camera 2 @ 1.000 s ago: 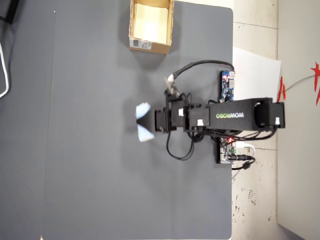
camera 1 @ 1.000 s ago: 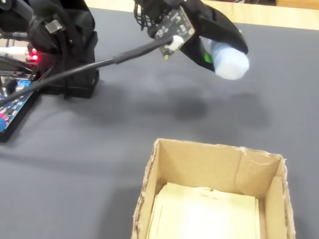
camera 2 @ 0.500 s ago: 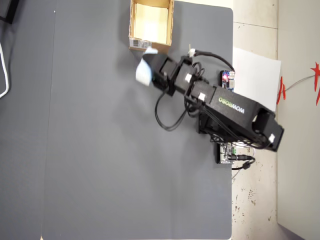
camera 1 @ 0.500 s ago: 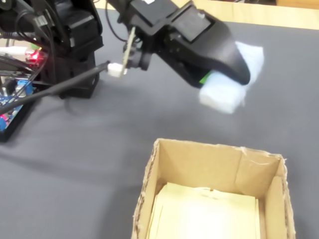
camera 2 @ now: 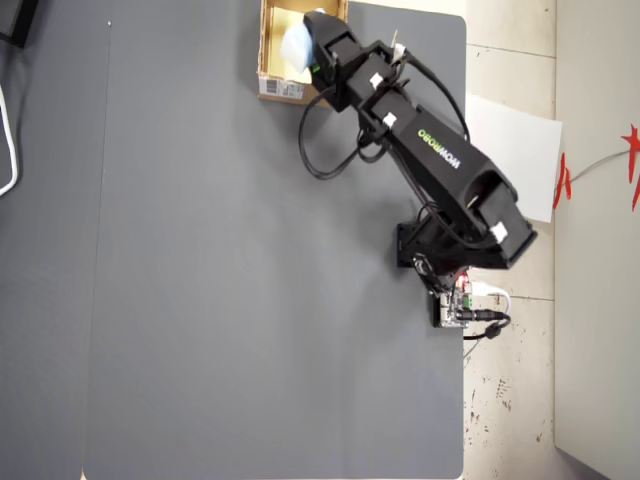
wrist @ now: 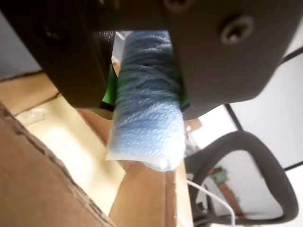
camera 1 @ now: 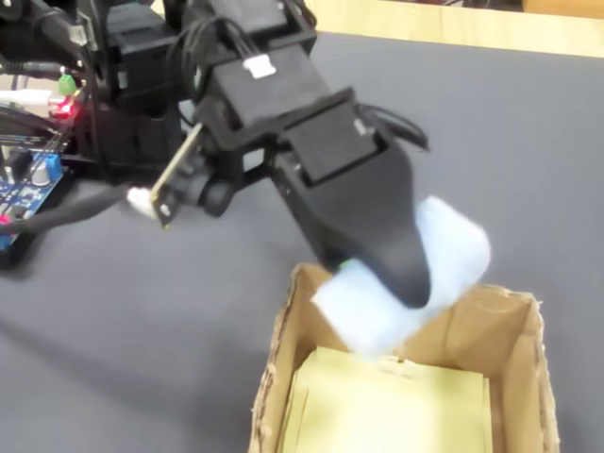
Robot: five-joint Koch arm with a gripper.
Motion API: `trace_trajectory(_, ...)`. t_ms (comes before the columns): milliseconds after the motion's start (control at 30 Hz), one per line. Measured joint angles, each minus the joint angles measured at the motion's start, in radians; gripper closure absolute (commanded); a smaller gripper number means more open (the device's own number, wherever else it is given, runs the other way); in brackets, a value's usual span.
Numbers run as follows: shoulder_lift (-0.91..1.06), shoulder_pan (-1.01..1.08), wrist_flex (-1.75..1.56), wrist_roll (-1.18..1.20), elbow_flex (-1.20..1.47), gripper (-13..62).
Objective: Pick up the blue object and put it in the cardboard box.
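The blue object [wrist: 147, 132], a spool of pale-blue yarn, is clamped between my gripper's [wrist: 147, 99] two black jaws with green pads. In the fixed view the gripper [camera 1: 401, 283] holds the spool [camera 1: 455, 241] just above the far side of the open cardboard box [camera 1: 524, 377], over its pale yellow floor. From overhead, the spool [camera 2: 296, 45] and gripper [camera 2: 312, 48] hang over the box [camera 2: 280, 88] at the mat's top edge. The box wall [wrist: 38, 189] fills the lower left of the wrist view.
A blue circuit board [camera 1: 24, 193] with wires sits at the arm's base [camera 2: 455, 305]. The dark grey mat [camera 2: 220, 280] covers the table. A white sheet [camera 2: 515, 150] lies on the floor beside the table. An office chair [wrist: 246, 179] shows behind the box.
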Motion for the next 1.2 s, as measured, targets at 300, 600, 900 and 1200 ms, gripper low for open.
trace_trajectory(300,0.003,0.005,0.031,0.060,0.000,19.3)
trace_trajectory(600,0.103,-0.043,0.031,0.104,0.037,18.5)
trace_trajectory(900,0.318,-0.270,0.031,0.184,0.239,15.7)
trace_trajectory(1200,0.520,-0.505,0.031,0.252,0.440,15.6)
